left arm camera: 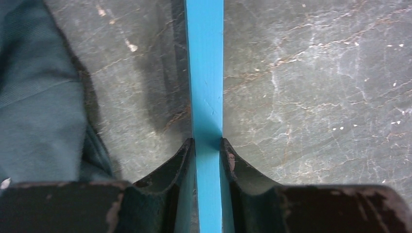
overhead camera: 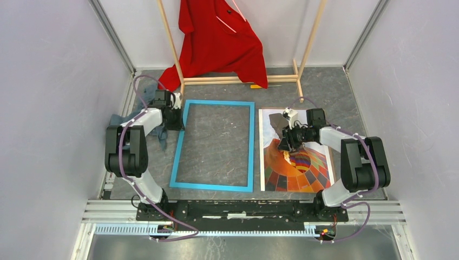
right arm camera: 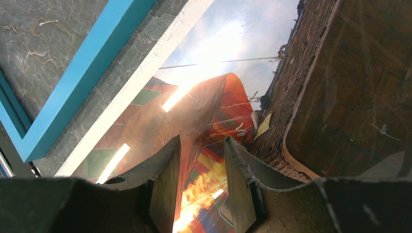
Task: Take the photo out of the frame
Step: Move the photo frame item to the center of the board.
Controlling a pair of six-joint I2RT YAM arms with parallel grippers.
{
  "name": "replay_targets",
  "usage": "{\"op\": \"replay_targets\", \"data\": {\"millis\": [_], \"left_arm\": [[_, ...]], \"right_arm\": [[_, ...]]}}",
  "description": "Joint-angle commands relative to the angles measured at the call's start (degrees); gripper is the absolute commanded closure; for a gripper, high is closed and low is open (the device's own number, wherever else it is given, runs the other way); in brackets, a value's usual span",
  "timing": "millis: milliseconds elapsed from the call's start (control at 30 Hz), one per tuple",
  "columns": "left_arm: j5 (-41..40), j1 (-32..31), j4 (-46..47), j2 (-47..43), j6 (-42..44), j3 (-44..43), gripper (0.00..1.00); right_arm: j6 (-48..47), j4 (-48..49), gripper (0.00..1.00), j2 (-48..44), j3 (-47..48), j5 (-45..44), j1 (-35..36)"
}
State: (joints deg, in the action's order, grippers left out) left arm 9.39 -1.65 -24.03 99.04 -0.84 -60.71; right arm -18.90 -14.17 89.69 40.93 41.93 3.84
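One frame (left arm camera: 204, 73) edge inside left end effector (left arm camera: 208, 141)

one frame (overhead camera: 177, 151), one photo (overhead camera: 303, 174), one rack (overhead camera: 238, 80), two cloths (overhead camera: 222, 43) (overhead camera: 120, 120)

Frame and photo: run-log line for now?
frame: empty, flat | photo: out, beside frame | left gripper: pinching frame's left rail | right gripper: open over photo
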Motion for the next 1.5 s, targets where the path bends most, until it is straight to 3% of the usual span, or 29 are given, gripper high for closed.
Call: {"op": "replay_targets", "data": {"millis": [0, 333, 600, 1167, 1467], "left_arm": [[-5.91, 3.61, -3.85, -0.97, 1.87, 0.28, 0.71], [-4.27, 7.89, -5.03, -2.10, 4.28, 1.50, 0.72], [2.01, 8.13, -5.19, -3.99, 5.97, 4.11, 0.77], [-4.03, 8.30, -6.18, -5.30, 5.56, 5.47, 0.89], [-4.82, 8.77, -4.52, 0.49, 1.41, 1.26, 0.98]], "right_arm": [[-0.48, 0.95, 0.55, -0.08, -0.94, -3.11, -0.23], [-0.35, 0.99, 0.55, -0.57, -0.89, -2.98, -0.19], [-0.18, 1.08, 0.55, -0.75, -0.94, -3.08, -0.20], [-0.09, 1.30, 0.54, -1.47, -1.19, -3.06, -0.21], [0.00, 1.25, 0.54, -1.43, -1.17, -2.82, -0.22]]}}
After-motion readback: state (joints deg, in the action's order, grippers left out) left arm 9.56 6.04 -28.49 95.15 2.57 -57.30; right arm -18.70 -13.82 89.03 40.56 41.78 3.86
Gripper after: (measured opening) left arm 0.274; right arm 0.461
